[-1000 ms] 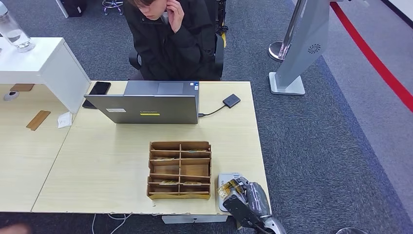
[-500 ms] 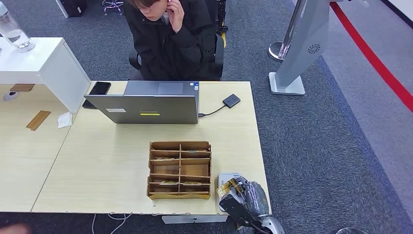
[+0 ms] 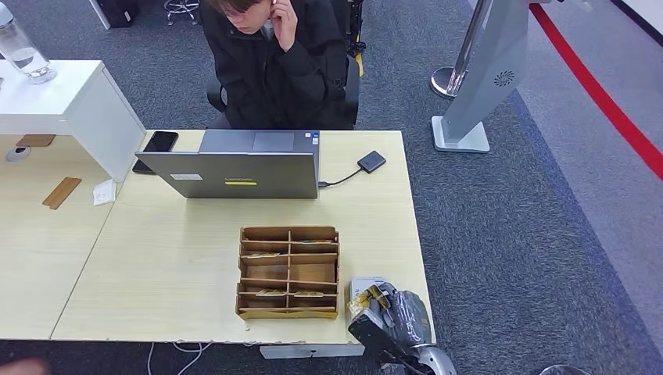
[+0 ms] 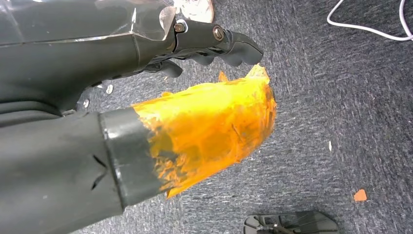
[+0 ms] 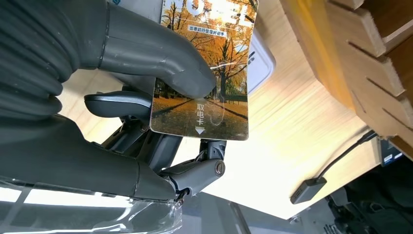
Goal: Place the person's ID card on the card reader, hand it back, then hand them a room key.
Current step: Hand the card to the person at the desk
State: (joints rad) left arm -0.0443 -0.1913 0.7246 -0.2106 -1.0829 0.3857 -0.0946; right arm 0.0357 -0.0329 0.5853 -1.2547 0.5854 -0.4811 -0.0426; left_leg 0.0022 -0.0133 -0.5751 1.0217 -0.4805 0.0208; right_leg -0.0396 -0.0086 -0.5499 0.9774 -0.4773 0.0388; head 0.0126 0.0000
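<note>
Right hand (image 3: 388,316): at the table's near right corner, over the white card reader (image 3: 364,285); thumb and fingers pinch a card (image 5: 207,78) printed with autumn trees.
Left hand (image 4: 146,97): hangs over grey carpet, holding nothing, fingers loosely curled.
Table (image 3: 156,258): pale wood.
Wooden organiser (image 3: 288,272): just beside the reader.
Laptop (image 3: 238,173): farther back.
Person (image 3: 274,62): seated behind it.

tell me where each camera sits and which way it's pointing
Head view: high on the body, looking forward and down at the desk; right hand in view.
Left wrist view: behind the left hand, facing carpet.
Right wrist view: behind the right hand, facing the card it pinches.
Head and right wrist views share the wooden organizer and card reader.
</note>
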